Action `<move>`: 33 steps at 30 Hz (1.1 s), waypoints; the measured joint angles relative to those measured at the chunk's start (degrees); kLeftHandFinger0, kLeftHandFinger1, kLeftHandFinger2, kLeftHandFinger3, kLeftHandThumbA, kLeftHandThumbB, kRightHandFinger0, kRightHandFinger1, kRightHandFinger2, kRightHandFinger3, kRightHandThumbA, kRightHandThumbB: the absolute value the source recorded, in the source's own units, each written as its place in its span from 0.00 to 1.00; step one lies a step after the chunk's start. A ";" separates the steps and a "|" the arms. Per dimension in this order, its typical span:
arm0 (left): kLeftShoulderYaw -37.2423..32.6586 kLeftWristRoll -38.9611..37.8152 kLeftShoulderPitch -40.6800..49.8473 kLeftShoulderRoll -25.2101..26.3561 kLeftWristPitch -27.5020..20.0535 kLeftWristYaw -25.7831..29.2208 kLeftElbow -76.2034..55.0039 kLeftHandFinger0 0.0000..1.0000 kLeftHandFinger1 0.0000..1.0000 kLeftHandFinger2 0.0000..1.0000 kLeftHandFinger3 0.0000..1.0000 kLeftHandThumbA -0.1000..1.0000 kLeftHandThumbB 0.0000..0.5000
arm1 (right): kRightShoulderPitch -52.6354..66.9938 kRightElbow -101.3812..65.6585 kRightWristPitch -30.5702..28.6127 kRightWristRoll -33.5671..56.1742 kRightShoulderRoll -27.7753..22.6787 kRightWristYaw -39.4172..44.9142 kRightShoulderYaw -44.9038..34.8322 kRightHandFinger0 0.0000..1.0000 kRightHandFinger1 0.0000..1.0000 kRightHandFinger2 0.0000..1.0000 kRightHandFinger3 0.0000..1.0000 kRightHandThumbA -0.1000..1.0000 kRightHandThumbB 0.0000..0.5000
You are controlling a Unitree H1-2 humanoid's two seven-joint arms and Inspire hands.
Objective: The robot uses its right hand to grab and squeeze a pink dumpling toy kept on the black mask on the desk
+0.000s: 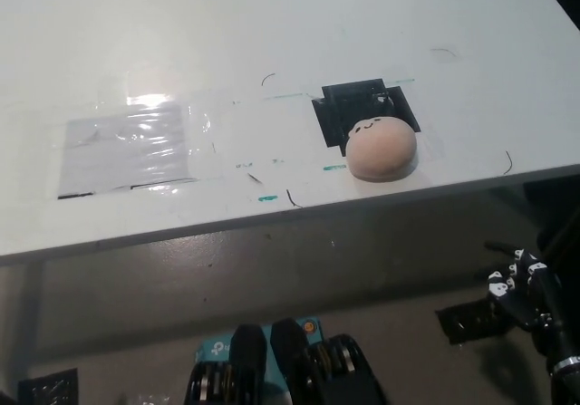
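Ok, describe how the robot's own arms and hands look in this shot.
Only the right robot hand shows, at the lower right below the desk edge: black, segmented and mechanical, with small white patches on its upper parts, joined to a black arm. The left robot hand is out of view.

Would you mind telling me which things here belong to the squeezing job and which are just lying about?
Job:
- pink dumpling toy
- black mask under it
- right hand, low beside the desk, away from the toy

Lying about:
- clear plastic sheet taped to the desk
- small box on the floor
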 measured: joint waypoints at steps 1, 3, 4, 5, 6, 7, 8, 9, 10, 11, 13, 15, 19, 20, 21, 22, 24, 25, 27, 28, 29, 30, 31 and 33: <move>0.03 -0.02 0.00 0.00 -0.01 -0.03 0.00 0.00 0.00 0.11 0.19 0.96 1.00 | -0.05 -0.31 0.13 0.03 0.02 0.04 -0.01 0.23 0.30 0.48 0.79 0.12 0.28; 0.16 -0.17 0.01 0.00 0.00 -0.09 -0.01 0.00 0.00 0.11 0.18 0.97 1.00 | -0.15 -1.22 0.30 0.04 0.02 0.20 0.00 0.22 0.29 0.47 0.79 0.11 0.27; 0.22 -0.24 0.02 0.00 0.00 -0.10 -0.03 0.00 0.00 0.10 0.17 0.97 1.00 | -0.32 -1.92 0.54 0.05 -0.01 0.39 0.01 0.22 0.29 0.47 0.78 0.10 0.26; 0.25 -0.26 0.05 0.00 0.01 -0.09 -0.13 0.00 0.00 0.10 0.17 0.97 1.00 | -0.47 -2.37 0.63 0.05 -0.06 0.53 0.02 0.23 0.29 0.48 0.78 0.11 0.25; 0.26 -0.33 0.10 0.00 0.01 -0.09 -0.27 0.00 0.00 0.10 0.16 0.97 1.00 | -0.87 -3.04 0.69 0.06 -0.20 0.83 0.04 0.22 0.29 0.50 0.79 0.16 0.27; 0.27 -0.42 0.11 0.00 0.01 -0.09 -0.32 0.00 0.00 0.10 0.16 0.97 1.00 | -1.39 -3.77 0.80 0.06 -0.38 1.09 0.05 0.21 0.29 0.51 0.79 0.19 0.28; 0.28 -0.51 0.11 0.00 0.01 -0.09 -0.32 0.00 0.01 0.11 0.17 0.97 1.00 | -1.86 -4.28 0.91 0.06 -0.52 1.22 0.05 0.21 0.30 0.50 0.80 0.18 0.26; 0.30 -0.58 0.12 0.00 0.01 -0.09 -0.32 0.00 0.03 0.12 0.17 0.97 1.00 | -2.43 -4.92 1.01 0.05 -0.69 1.35 0.06 0.21 0.29 0.49 0.80 0.15 0.26; 0.30 -0.69 0.11 0.00 0.01 -0.09 -0.31 0.00 0.03 0.12 0.17 0.97 1.00 | -3.48 -5.62 1.08 0.06 -1.01 1.63 0.10 0.22 0.28 0.47 0.79 0.14 0.27; 0.30 -0.74 0.11 0.00 0.00 -0.10 -0.30 0.00 0.03 0.12 0.17 0.97 1.00 | -4.69 -6.12 1.15 0.06 -1.32 1.94 0.10 0.18 0.25 0.45 0.77 0.12 0.28; 0.29 -0.79 0.11 0.00 0.00 -0.10 -0.31 0.00 0.04 0.12 0.18 0.99 1.00 | -7.14 -6.64 1.22 0.01 -1.81 2.21 0.16 0.17 0.25 0.46 0.76 0.11 0.27; 0.29 -0.80 0.13 0.00 0.00 -0.09 -0.29 0.00 0.03 0.12 0.18 0.99 1.00 | -9.43 -7.58 1.81 -0.06 -2.22 2.39 0.35 0.16 0.25 0.45 0.77 0.11 0.26; 0.25 -0.82 0.10 0.00 0.00 -0.09 -0.27 0.00 0.02 0.11 0.16 0.98 1.00 | -14.84 -8.74 2.40 -0.42 -3.27 3.06 1.49 0.19 0.27 0.48 0.78 0.15 0.30; 0.25 -0.82 0.11 0.00 0.00 -0.10 -0.28 0.00 0.01 0.11 0.16 0.98 1.00 | -15.96 -8.91 2.45 -0.48 -3.50 3.24 1.84 0.21 0.29 0.48 0.77 0.13 0.29; 0.28 -0.83 0.15 0.00 0.00 -0.10 -0.27 0.00 0.01 0.11 0.16 0.98 1.00 | -17.09 -8.89 2.51 -0.68 -3.67 3.38 2.32 0.21 0.29 0.49 0.77 0.12 0.29; 0.28 -0.84 0.16 0.00 0.00 -0.10 -0.27 0.00 0.02 0.11 0.16 0.98 1.00 | -17.80 -8.89 2.53 -0.82 -3.74 3.46 2.65 0.25 0.33 0.51 0.78 0.11 0.30; 0.27 -0.85 0.15 0.00 0.00 -0.10 -0.27 0.00 0.03 0.12 0.17 0.98 1.00 | -20.03 -8.80 2.53 -1.59 -3.86 3.62 3.86 0.25 0.34 0.54 0.79 0.13 0.34; 0.26 -0.86 0.14 0.00 0.00 -0.10 -0.27 0.00 0.03 0.11 0.17 0.98 1.00 | -21.14 -8.69 2.52 -2.03 -3.87 3.69 4.57 0.26 0.36 0.57 0.84 0.16 0.36; 0.27 -0.90 0.14 0.00 0.00 -0.10 -0.25 0.00 0.03 0.11 0.17 0.98 1.00 | -22.69 -7.99 2.32 -3.23 -3.92 3.73 5.87 0.36 0.46 0.68 0.96 0.22 0.44; 0.26 -0.92 0.13 0.00 0.00 -0.10 -0.26 0.00 0.03 0.11 0.16 0.98 1.00 | -23.26 -7.67 2.27 -3.74 -3.93 3.73 6.50 0.39 0.49 0.69 0.98 0.23 0.46; 0.27 -0.94 0.14 0.00 0.00 -0.10 -0.26 0.00 0.01 0.10 0.16 0.98 1.00 | -23.83 -7.16 2.23 -4.47 -3.94 3.73 7.27 0.49 0.62 0.80 1.00 0.28 0.52; 0.28 -0.95 0.15 0.00 0.01 -0.10 -0.29 0.00 0.01 0.09 0.15 0.97 1.00 | -24.36 -6.72 2.23 -5.25 -4.01 3.78 8.16 0.58 0.72 0.86 1.00 0.31 0.56; 0.28 -0.96 0.16 0.00 0.04 -0.09 -0.38 0.00 0.01 0.09 0.14 0.97 1.00 | -24.94 -6.21 2.23 -5.92 -4.10 3.84 9.08 0.61 0.78 0.91 1.00 0.32 0.58; 0.28 -0.99 0.15 0.00 0.09 -0.09 -0.57 0.00 0.02 0.10 0.16 0.97 1.00 | -26.28 -4.99 2.23 -7.45 -4.39 3.98 10.93 0.61 0.85 0.98 1.00 0.32 0.60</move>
